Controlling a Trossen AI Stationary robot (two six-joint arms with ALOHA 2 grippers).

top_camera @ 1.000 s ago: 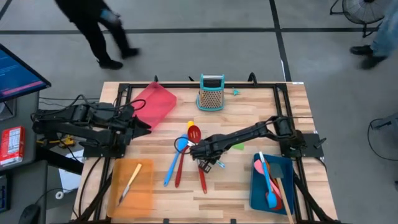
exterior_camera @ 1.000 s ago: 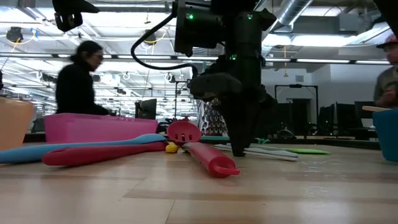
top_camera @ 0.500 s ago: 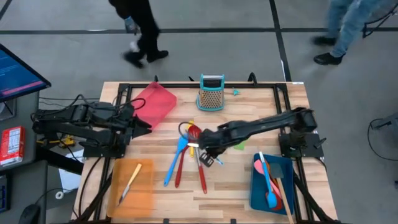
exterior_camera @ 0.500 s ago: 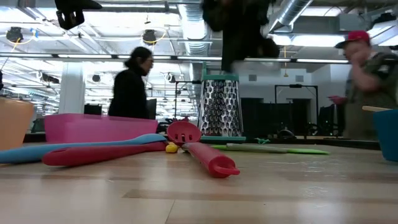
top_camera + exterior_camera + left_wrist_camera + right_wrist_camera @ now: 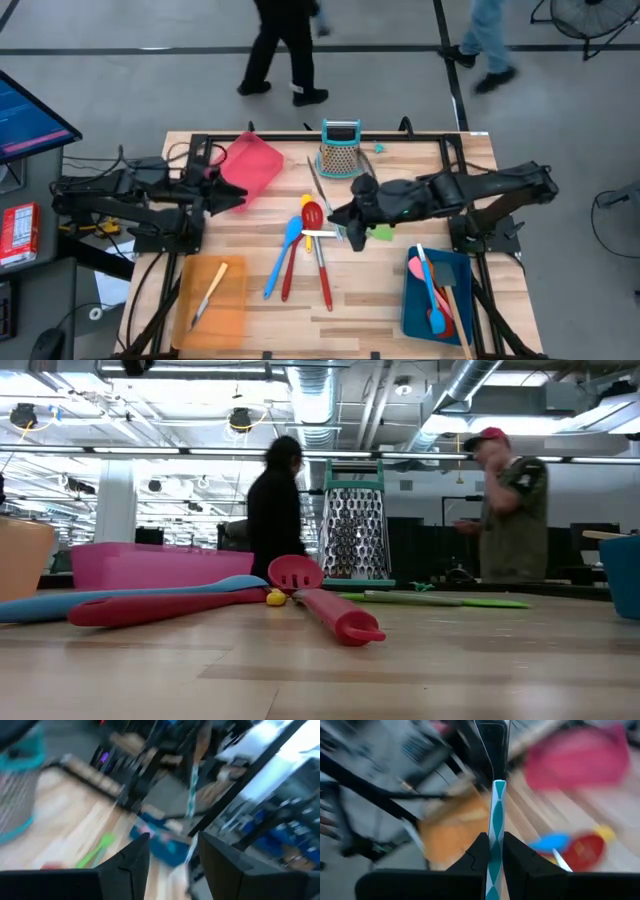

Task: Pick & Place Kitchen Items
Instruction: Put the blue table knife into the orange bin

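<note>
My right gripper [image 5: 345, 218] hangs over the table's middle, shut on a slim knife [image 5: 319, 188] with a teal-and-white patterned handle [image 5: 497, 805] and a dark blade [image 5: 492, 750]. Below it lie red spoons [image 5: 321, 268], a blue spoon [image 5: 283, 250], a yellow spoon [image 5: 306, 201] and a green spatula [image 5: 382, 233]. In the low view a red spoon [image 5: 335, 615] lies nearest, with no gripper in sight. My left gripper [image 5: 172, 855] waits at the table's left by the pink tray [image 5: 250, 165], open, with nothing between its fingers. My right gripper pinches the knife's patterned handle [image 5: 495, 837] between its two fingers. The knife lies along the fingers, and its blade sticks out ahead of them toward the table's far left. The handle runs on back between the fingers. The knife is lifted clear of the table.
A teal-framed grater [image 5: 340, 150] stands at the far middle. An orange tray [image 5: 208, 300] with one utensil lies near left. A blue tray [image 5: 450, 270] holding blue and red utensils lies near right. People walk beyond the far edge.
My right gripper has risen from the utensil pile at the table's middle, out of the low view, taking the knife up with it. It has tipped from pointing down to a shallow slant and drawn a little toward the far right.
</note>
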